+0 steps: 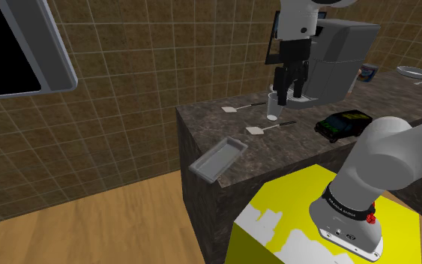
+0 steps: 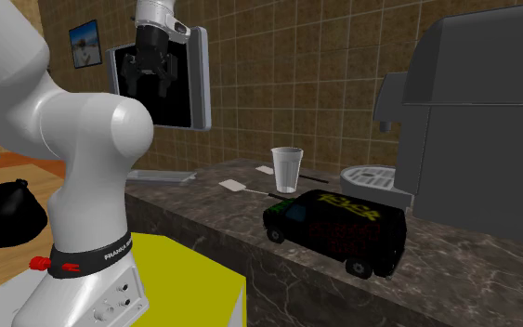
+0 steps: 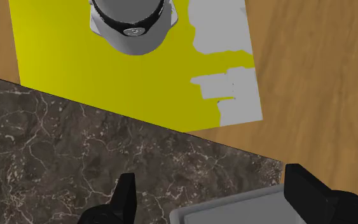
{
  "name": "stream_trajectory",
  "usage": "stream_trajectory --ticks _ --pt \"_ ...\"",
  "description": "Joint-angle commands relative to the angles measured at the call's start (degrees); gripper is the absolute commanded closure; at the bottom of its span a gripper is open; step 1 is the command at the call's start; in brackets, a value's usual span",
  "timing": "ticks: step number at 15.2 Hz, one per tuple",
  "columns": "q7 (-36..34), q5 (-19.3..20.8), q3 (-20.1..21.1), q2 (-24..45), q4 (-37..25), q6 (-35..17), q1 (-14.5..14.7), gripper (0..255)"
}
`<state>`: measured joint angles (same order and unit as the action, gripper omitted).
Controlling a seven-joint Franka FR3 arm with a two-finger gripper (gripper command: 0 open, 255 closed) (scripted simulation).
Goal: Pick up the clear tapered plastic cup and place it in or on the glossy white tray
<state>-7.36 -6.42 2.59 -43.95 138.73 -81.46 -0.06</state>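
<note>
The clear tapered cup [image 1: 273, 109] [image 2: 287, 170] stands upright on the dark marble counter, near the coffee machine. The shallow pale tray [image 1: 218, 159] [image 2: 162, 174] lies at the counter's corner, partly over the edge. My black gripper [image 1: 291, 96] [image 2: 150, 88] hangs high above the counter, open and holding nothing. In the wrist view the gripper [image 3: 215, 203] looks straight down, and a rim of the tray [image 3: 234, 210] shows between the two spread fingers. The cup stands well below and apart from the fingers.
A black toy van [image 1: 342, 125] [image 2: 335, 229] sits on the counter near the yellow stand [image 1: 314, 217]. The grey coffee machine [image 1: 336, 56] stands behind the cup. Two white spatulas [image 1: 258, 131] lie between cup and tray. A plate [image 1: 415, 72] lies farther back.
</note>
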Motion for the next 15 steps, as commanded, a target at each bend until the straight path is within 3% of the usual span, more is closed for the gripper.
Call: stream_trajectory --ticks 1,15 --pt "0.0 0.0 0.0 0.0 0.0 0.0 0.0 0" --pt "18.6 10.1 -16.4 14.7 -2.7 -13.0 -6.3 0"
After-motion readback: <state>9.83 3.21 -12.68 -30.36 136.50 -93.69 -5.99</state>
